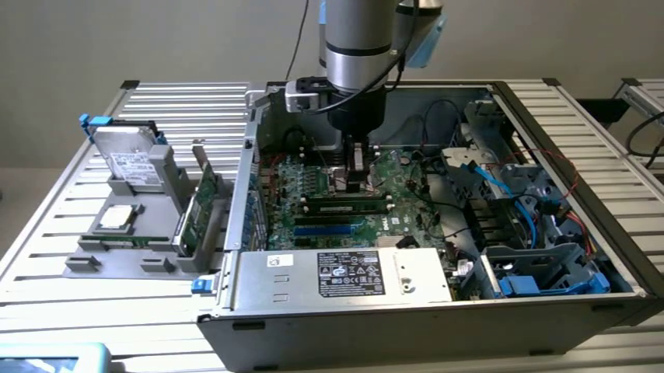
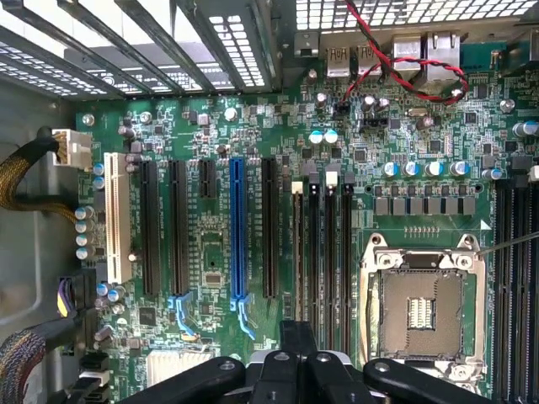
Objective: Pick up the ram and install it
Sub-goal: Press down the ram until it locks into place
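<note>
The black gripper (image 1: 358, 183), fingers closed together on nothing, hangs over the green motherboard (image 2: 253, 126); the ram (image 1: 347, 207), a long thin green stick, lies seated crosswise in a black slot just below the fingertips.

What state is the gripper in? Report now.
Gripper: closed, above the long black plastic memory slots; it holds nothing.

The ram (image 1: 347, 207) sits in a motherboard (image 1: 400, 167) slot — seemingly under the pincer (image 1: 358, 180).
</note>
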Controlling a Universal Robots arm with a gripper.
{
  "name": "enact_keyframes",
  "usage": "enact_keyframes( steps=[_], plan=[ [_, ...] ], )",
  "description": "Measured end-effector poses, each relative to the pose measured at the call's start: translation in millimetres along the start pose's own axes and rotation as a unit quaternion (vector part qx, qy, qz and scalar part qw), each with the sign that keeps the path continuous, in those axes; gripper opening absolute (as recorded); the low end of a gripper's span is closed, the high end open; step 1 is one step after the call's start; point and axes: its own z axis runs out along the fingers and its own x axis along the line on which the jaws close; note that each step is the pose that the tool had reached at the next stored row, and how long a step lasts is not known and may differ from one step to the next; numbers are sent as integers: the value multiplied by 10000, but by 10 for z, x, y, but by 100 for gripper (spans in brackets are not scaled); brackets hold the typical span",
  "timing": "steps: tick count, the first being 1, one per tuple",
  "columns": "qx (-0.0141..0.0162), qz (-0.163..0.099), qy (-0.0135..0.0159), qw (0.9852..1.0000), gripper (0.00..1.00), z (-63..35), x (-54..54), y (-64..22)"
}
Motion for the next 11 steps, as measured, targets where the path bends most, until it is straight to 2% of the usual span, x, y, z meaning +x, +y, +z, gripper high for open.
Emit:
enact_keyframes(
  steps=[6,11],
  plan=[
    [-1,5,1,10000,11,0,0,-1],
    [-34,334,13,9994,11,0,0,-1]
  ],
)
